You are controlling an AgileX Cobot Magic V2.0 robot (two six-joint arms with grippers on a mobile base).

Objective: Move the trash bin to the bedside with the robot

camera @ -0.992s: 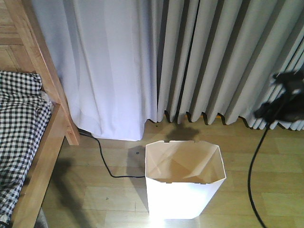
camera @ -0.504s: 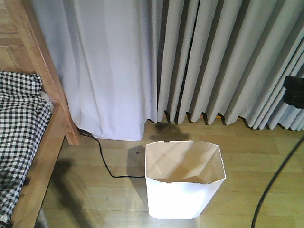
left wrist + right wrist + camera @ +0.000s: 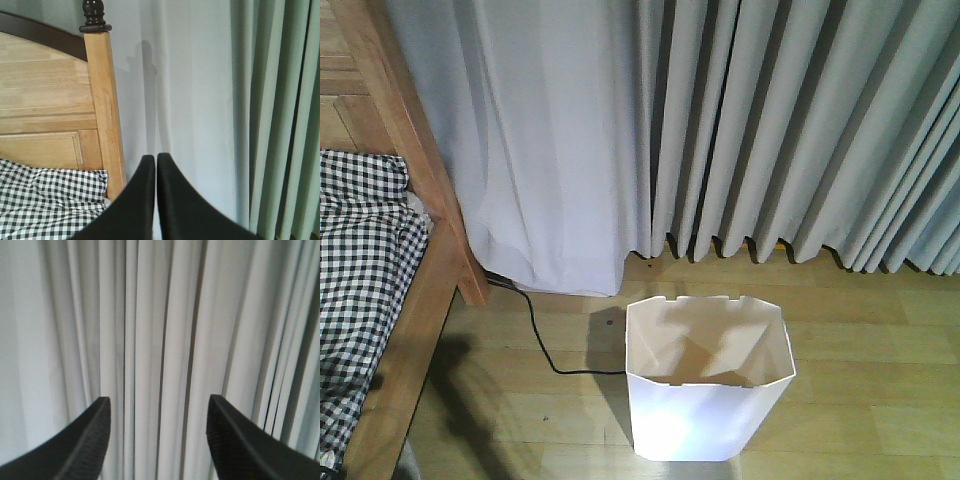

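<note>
- Big grey pleated curtains fill the back, so both wrist cams mostly stare at fabric.
- Light wooden bed with black-and-white checked bedding sits left.
- White faceted plastic trash bin stands upright on the floor, near the bed, nothing gripping it.
- Left gripper jaws clenched, empty; right gripper jaws spread wide, only the left one parked, the right one moving.

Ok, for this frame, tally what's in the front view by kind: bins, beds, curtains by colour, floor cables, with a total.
Trash bin: 1
Bed: 1
White curtain: 1
Grey curtain: 1
Black floor cable: 1
Total: 5
</note>
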